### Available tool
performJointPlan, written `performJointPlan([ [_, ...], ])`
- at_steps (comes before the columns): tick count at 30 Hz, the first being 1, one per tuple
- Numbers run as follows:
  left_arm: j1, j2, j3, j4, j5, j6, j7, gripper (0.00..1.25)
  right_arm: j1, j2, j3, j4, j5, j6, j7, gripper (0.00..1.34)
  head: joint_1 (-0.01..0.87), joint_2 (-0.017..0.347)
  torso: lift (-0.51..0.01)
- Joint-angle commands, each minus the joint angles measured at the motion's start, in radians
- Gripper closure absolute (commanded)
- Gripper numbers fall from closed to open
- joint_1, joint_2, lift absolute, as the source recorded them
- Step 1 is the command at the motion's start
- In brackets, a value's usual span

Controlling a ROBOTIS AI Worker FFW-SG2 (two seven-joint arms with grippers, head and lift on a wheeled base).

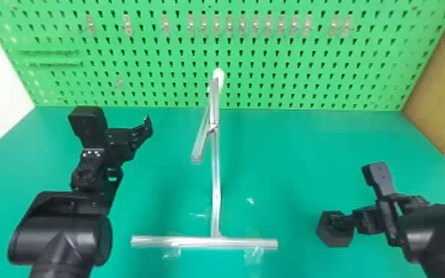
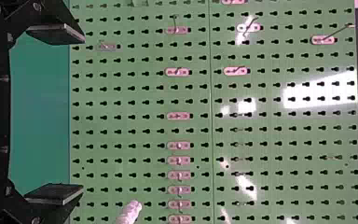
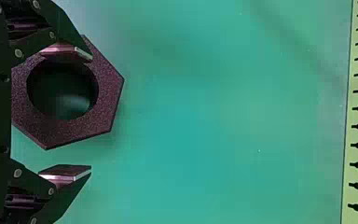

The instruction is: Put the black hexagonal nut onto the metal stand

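In the head view, the black hexagonal nut (image 1: 338, 236) is at the right, with one finger of my right gripper (image 1: 366, 220) overlapping its hole. The nut (image 3: 105, 107) lies flat-side toward the right wrist camera. My right gripper (image 3: 91, 114) has its fingers wide apart, one across the nut's ring and the other beside it; contact cannot be told. The metal stand (image 1: 216, 185) stands mid-table with a tilted arm near its top. Left of it is my left gripper (image 1: 118, 125), raised over the table. In its wrist view, my left gripper (image 2: 84, 114) is open, holding nothing.
A green pegboard (image 1: 269, 74) with a row of clips rises behind the green table (image 1: 306, 148). The stand's long crossbar (image 1: 203, 242) lies low at the front, between the two arms. Bits of clear tape are around it.
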Motion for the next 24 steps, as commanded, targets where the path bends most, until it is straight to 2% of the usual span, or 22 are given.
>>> performJointPlan([
  [1,0.001,0.001,-0.002,0.0,-0.001,0.0,-0.001,0.15,0.01,-0.002,-0.006,0.009,0.007,-0.027,-0.001,0.43,0.693,0.081,-0.001],
  [16,0.0,-0.001,-0.001,-0.008,-0.01,0.0,-0.001,0.15,0.019,0.001,-0.019,0.05,0.004,-0.075,-0.001,0.48,0.693,0.081,-0.001],
  [19,-0.002,-0.001,-0.001,-0.008,-0.01,0.0,-0.001,0.15,0.019,0.001,-0.019,0.052,0.007,-0.076,-0.001,0.55,0.693,0.081,-0.001],
  [22,-0.004,-0.001,-0.001,-0.008,-0.012,0.0,0.001,0.15,0.016,0.001,-0.012,0.053,0.017,-0.067,-0.001,0.71,0.693,0.081,-0.001],
  [24,-0.004,-0.001,-0.001,-0.008,-0.012,0.0,-0.001,0.15,0.013,0.001,-0.002,0.053,0.024,-0.053,-0.001,0.76,0.693,0.081,-0.001],
])
